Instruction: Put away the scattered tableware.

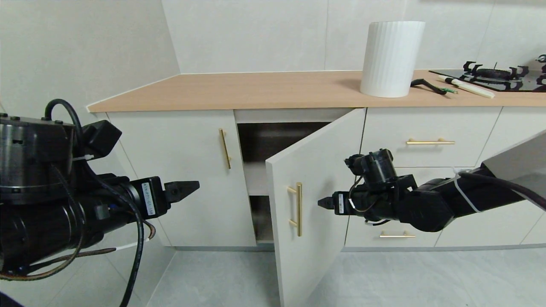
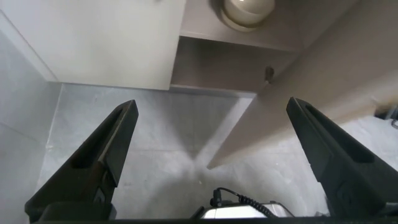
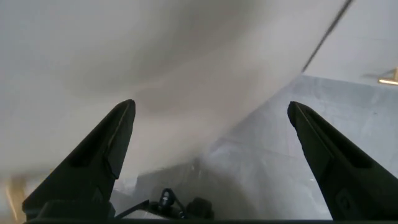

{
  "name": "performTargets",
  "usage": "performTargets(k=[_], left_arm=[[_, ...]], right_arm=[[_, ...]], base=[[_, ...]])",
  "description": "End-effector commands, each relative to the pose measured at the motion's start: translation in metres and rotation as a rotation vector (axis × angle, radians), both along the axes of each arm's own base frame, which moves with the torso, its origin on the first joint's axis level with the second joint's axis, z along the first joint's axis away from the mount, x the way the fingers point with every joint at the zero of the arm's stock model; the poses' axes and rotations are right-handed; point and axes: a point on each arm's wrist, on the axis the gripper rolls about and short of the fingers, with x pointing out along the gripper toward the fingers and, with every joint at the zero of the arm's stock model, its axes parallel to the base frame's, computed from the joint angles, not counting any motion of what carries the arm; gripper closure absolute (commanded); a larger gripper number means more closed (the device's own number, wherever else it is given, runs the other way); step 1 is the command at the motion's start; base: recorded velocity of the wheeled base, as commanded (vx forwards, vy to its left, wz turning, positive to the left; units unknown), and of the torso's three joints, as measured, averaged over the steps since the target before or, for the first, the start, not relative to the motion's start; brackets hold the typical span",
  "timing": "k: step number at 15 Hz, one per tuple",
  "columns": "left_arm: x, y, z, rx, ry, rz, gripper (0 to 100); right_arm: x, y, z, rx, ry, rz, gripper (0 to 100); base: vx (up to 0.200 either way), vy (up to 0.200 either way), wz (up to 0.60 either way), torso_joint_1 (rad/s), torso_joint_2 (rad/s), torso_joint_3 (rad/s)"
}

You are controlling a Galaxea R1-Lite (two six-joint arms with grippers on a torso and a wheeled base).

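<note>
Left hand (image 1: pixel 194 187): jaws spread, empty, held low and left of the cupboard (image 1: pixel 273 145). The door (image 1: pixel 311 179) stands swung out toward the near side, and its handle (image 1: pixel 297 209) is free. Right hand (image 1: pixel 320 203): jaws spread wide, holding nothing, just right of that handle and facing the door's front.

On the tabletop (image 1: pixel 239 89), toward the far right, stands a white ribbed canister (image 1: pixel 391 57). Just right of it lie things that aren't part of the task:
- a black utensil (image 1: pixel 426 85), curved
- a pale utensil (image 1: pixel 467 87), long and slim, at the near edge of the hob (image 1: pixel 495 76)

A green part between them is too small to identify.

Assessment: storage stands open and the tableware has been put away inside. The next move calls for an arm, probably the nearer right one, to push the door closed. It needs to pinch nothing.
</note>
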Motion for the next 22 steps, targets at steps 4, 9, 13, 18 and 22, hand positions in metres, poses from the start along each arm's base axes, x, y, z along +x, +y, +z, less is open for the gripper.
performTargets(k=[4,9,13,18,22], left_arm=[[0.0,0.0,0.001,-0.001,-0.006,0.005,0],[0.0,0.0,0.0,-0.001,-0.005,0.007,0],[0.001,0.0,0.0,-0.001,-0.001,0.007,0],[0.002,0.0,-0.002,0.002,0.006,0.007,0],[0.003,0.0,-0.002,0.004,0.007,0.009,0]], right_arm=[[0.013,0.018,-0.01,0.056,-0.023,-0.007,0],[0.048,0.05,-0.02,0.258,-0.037,-0.088,0],[0.077,0.067,-0.022,0.312,-0.104,-0.1,0],[0.112,0.058,-0.033,0.371,-0.152,-0.226,0],[0.144,0.04,-0.058,0.353,-0.197,-0.333,0]], base=[[0.0,0.0,0.0,0.0,0.0,0.0],[0.0,0.0,0.0,0.0,0.0,0.0],[0.0,0.0,0.0,0.0,0.0,0.0],[0.0,0.0,0.0,0.0,0.0,0.0],[0.0,0.0,0.0,0.0,0.0,0.0]])
